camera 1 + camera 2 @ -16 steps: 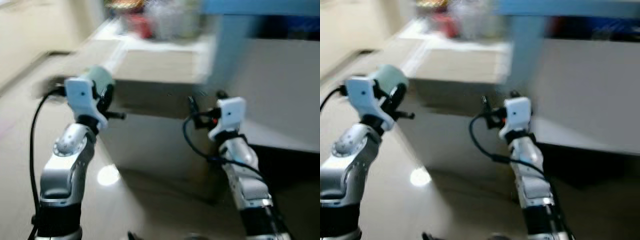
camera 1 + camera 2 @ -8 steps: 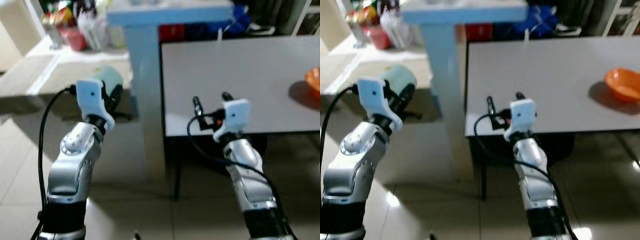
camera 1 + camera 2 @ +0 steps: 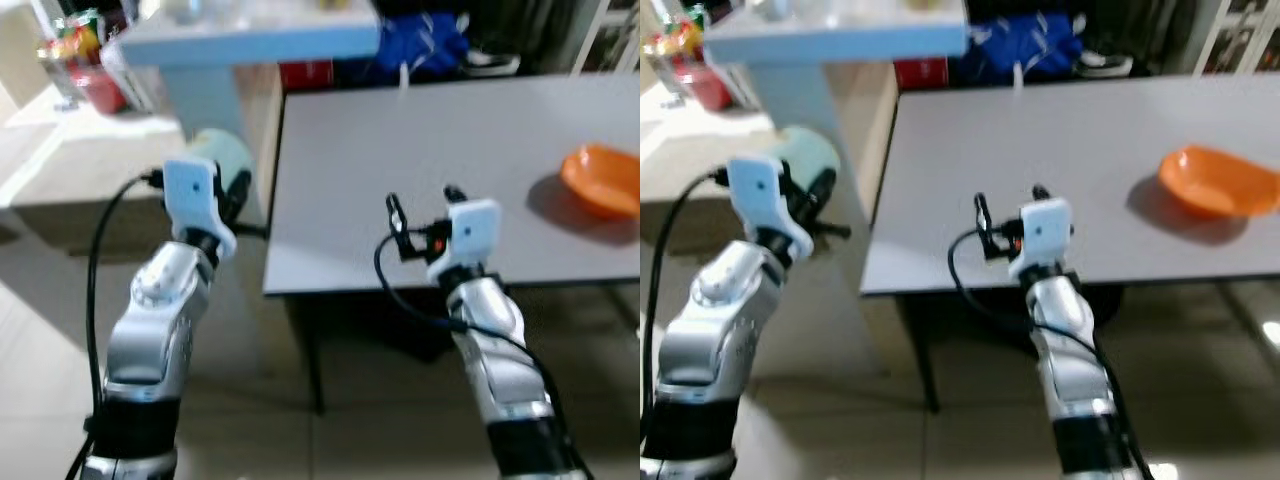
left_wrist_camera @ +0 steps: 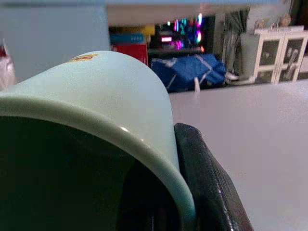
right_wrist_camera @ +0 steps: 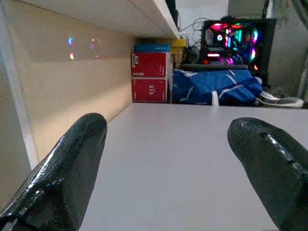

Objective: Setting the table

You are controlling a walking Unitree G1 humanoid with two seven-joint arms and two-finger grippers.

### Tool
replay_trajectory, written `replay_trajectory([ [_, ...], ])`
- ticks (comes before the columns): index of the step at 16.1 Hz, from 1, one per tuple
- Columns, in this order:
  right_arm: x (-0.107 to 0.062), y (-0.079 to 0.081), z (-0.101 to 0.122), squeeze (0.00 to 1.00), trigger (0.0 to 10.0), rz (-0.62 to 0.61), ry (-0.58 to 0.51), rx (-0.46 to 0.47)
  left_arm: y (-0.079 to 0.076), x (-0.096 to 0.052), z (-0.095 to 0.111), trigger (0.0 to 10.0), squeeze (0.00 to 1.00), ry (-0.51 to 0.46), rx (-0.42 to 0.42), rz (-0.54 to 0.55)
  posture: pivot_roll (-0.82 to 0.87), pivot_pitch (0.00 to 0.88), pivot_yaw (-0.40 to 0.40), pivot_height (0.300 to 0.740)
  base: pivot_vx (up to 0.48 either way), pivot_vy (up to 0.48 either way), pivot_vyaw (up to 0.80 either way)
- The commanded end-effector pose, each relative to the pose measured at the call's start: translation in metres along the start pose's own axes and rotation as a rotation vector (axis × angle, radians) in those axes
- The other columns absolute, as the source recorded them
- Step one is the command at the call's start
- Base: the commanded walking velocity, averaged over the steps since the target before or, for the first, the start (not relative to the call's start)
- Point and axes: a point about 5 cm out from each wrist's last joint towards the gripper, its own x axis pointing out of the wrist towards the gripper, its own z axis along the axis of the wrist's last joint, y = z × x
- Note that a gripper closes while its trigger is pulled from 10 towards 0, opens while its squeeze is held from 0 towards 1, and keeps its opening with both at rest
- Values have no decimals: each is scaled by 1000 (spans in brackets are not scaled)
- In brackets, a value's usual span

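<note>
My left gripper point(image 3: 232, 190) is shut on a pale green mug point(image 3: 222, 160), held up at the left of the grey table point(image 3: 420, 150), just off its left edge. In the left wrist view the mug point(image 4: 110, 96) lies on its side with one black finger point(image 4: 207, 183) pressed on its rim. My right gripper point(image 3: 422, 205) stands open above the table's near edge, its two fingers point(image 5: 72, 168) apart with nothing between them. An orange bowl point(image 3: 600, 180) sits on the table at the far right.
A light blue shelf unit point(image 3: 240, 40) stands at the table's left rear corner. A blue bag point(image 3: 430, 45) and red boxes point(image 5: 150, 77) lie behind the table. Bags and clutter point(image 3: 75, 60) sit on a low wooden platform point(image 3: 60, 190) at the left. Tiled floor lies below.
The camera has swung right and closer, so the table and orange bowl now sit more centrally. Both arms keep their pose; the mug stays in my left gripper.
</note>
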Motion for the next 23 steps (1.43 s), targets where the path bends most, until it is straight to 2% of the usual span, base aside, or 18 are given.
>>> replay_trajectory([
  [1, 3, 8, 3, 0, 10000, 25, -17, 8, 8, -1, 3, 0, 0, -8, 30, 32, -140, 0, 98, 740, 247, -409, 0],
  [19, 3, 8, 3, 0, 10000, 25, -17, 8, 7, -1, 4, 0, 0, -15, 33, 30, -140, 0, 99, 740, 247, -409, 0],
  [21, 4, 7, 4, 0, 10000, 19, -44, -16, -9, 3, 18, 0, 0, -101, 67, 10, -152, 0, 105, 740, 0, -480, 0],
  [23, 4, 2, 13, 0, 10000, -12, -109, -35, -10, 2, 16, 0, 0, -100, 71, 7, -155, 0, 106, 740, 0, -480, 0],
])
